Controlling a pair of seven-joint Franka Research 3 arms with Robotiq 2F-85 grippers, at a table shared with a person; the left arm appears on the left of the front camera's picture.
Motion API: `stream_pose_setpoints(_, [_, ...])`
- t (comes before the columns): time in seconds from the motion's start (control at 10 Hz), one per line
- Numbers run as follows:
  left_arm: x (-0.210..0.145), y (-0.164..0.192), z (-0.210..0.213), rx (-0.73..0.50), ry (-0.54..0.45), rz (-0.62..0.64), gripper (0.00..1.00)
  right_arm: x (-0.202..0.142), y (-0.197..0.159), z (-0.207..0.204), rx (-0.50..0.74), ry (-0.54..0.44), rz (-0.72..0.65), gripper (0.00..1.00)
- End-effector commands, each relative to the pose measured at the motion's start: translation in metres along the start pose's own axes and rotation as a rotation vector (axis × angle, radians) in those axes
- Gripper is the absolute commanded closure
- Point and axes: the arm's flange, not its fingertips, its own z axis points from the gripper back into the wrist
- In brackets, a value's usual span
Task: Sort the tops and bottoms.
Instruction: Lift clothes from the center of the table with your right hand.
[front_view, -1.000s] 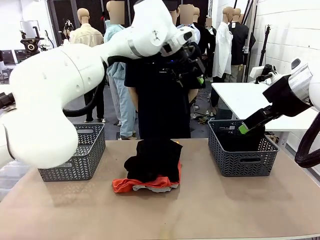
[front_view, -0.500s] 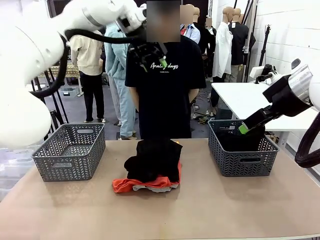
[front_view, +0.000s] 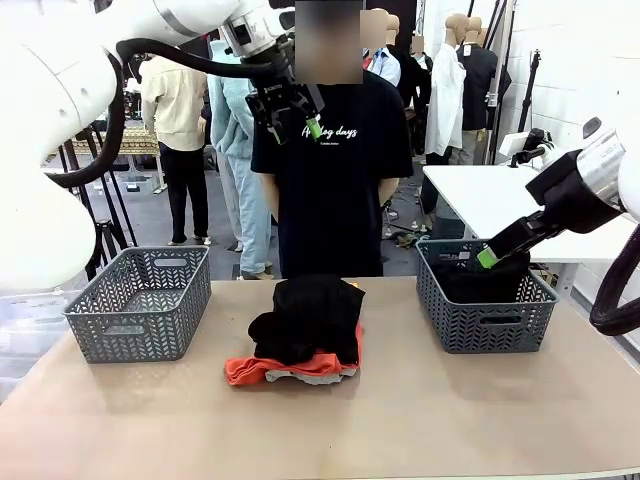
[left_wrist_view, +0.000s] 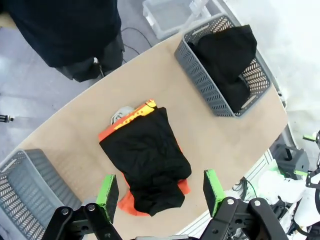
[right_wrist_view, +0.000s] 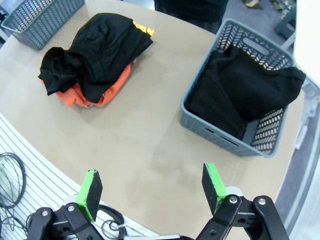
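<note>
**Two baskets, one filled; mixed pile mid-counter**

Front view: right basket sits at 3 o'clock from the pile and holds a black garment, bunched, filling most of it and lapping over one rim corner. No print shows on it, so I cannot tell its type. Left basket is at 9 o'clock from the pile, with its bare mesh floor showing. Both are grey plastic on the tan counter.

The pile is at counter centre. Black bottoms lie on top, covering most of the orange T-shirt. The grey shirt is just a sliver under the orange edge. A yellow graphic strip peeks out at the pile's far edge, too folded to read.

Left hand is released, with nothing between its pads, high at 12 o'clock above the pile and in front of the person's chest. Right hand is released and holds nothing. In the front view it is over the right basket, its fingers partly hidden against the dark cloth.

The person's black T-shirt has white script ending "days". The first word is partly covered by the left hand, and the small line below it is unreadable.
</note>
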Motion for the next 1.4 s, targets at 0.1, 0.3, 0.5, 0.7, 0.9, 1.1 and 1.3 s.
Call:
stream_pose_setpoints(0.1, [0.002,-0.015,-0.022,0.136,0.115,-0.05,0.12,0.002,0.0,-0.002,0.021,-0.014,-0.008,0.0])
stream_pose_setpoints(0.3, [-0.046,0.013,-0.079,-0.041,0.114,0.044,0.12,0.002,0.0,-0.002,0.021,-0.014,-0.008,0.0])
stream_pose_setpoints(0.5, [-0.125,0.052,-0.108,-0.101,0.101,0.227,0.12,0.002,0.0,-0.002,0.021,-0.014,-0.008,0.0])
stream_pose_setpoints(0.7, [-0.169,0.073,-0.086,-0.041,0.106,0.21,0.12,0.002,0.0,-0.002,0.021,-0.014,-0.008,0.0])
stream_pose_setpoints(0.9, [-0.213,0.067,-0.078,-0.018,0.168,0.156,0.12,0.002,0.0,-0.002,0.021,-0.014,-0.008,0.0])
stream_pose_setpoints(1.1, [-0.242,0.053,-0.088,0.045,0.263,0.134,0.12,0.002,0.0,-0.002,0.021,-0.014,-0.008,0.0])
stream_pose_setpoints(1.3, [-0.244,0.057,-0.083,0.08,0.252,0.131,0.12,0.002,0.0,-0.002,0.021,-0.014,-0.008,0.0])
